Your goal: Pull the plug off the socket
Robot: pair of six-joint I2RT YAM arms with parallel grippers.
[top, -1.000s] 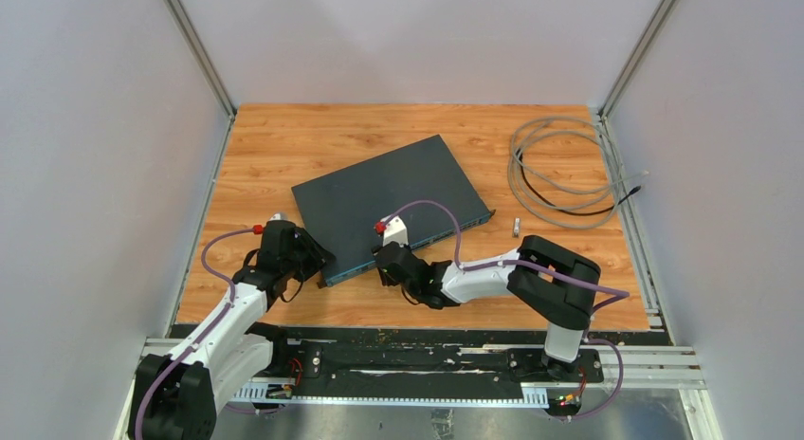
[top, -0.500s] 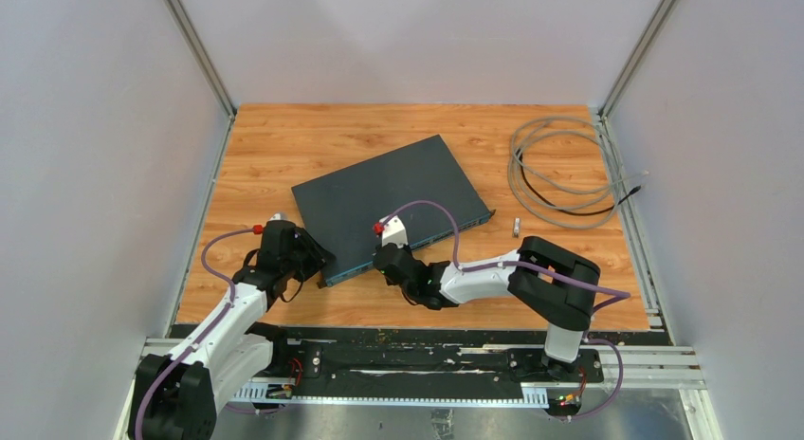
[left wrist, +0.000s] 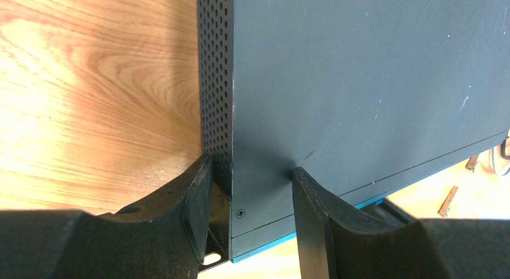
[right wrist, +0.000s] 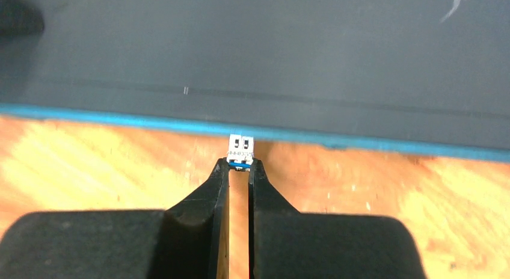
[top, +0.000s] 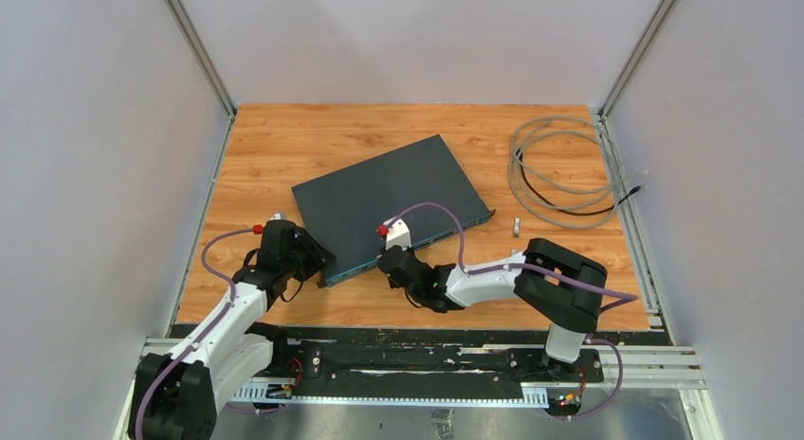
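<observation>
The left gripper is clamping the near left corner of the network switch. One finger is pressing the perforated side wall and the other is lying over the dark top, with the jaws standing about half apart around the casing. That brace is covering only one corner, so a hard tug elsewhere is likely to be swinging the whole box around it across the table, or slipping the corner out from between the fingers.

To the right, the right gripper is pinching the plug with its jaws drawn almost together, and only the very fingertips are biting on the plug's rear end. The plug is sitting straight ahead of those tips, its nose meeting the blue front edge of the switch. The socket itself is hidden behind it, so I cannot tell whether the plug is seated or loose. With so shallow a bite, the fingers are risking sliding off the small white body once pulling begins. If a latch tab is locking the plug, and none is showing here, a straight pull is apt to be dragging the switch instead of freeing it. A pull off the plug's axis is threatening to bend or snap it.

Further right of that gripper, the grey cable coil is lying well apart and is posing no obstacle.
</observation>
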